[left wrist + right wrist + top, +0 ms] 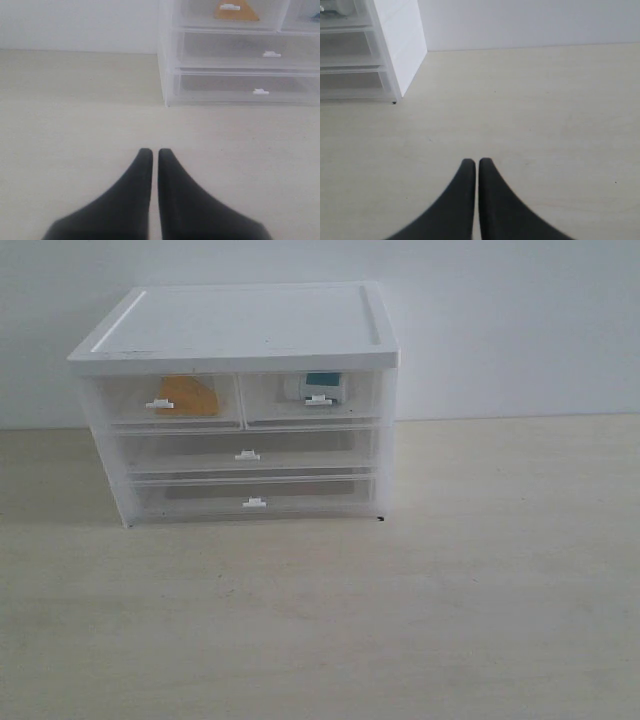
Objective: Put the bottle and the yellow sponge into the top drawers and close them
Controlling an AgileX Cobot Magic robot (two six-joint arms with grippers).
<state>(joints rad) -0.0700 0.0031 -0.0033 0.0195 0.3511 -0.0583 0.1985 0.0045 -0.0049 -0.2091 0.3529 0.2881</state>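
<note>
Though the translucent drawer fronts blur what lies behind them, the exterior view still gives both task things away: the yellow sponge (187, 396) sits in the left of the top drawers (175, 401), and the bottle (322, 387) lies in the right one (312, 398), only its teal label and a pale end readable. Both top drawers look pushed flush with the cabinet (240, 335), as do the two full-width drawers below.

Neither arm appears in the exterior view. Only the left wrist view shows the left gripper (150, 153), its dark fingers pressed nearly together with nothing between them, above the bare table (75, 110); the sponge shows again at that frame's edge, partly cut off. Only the right wrist view shows the right gripper (471, 162), likewise pinched closed and empty, with the cabinet's side cropped at the corner.
</note>
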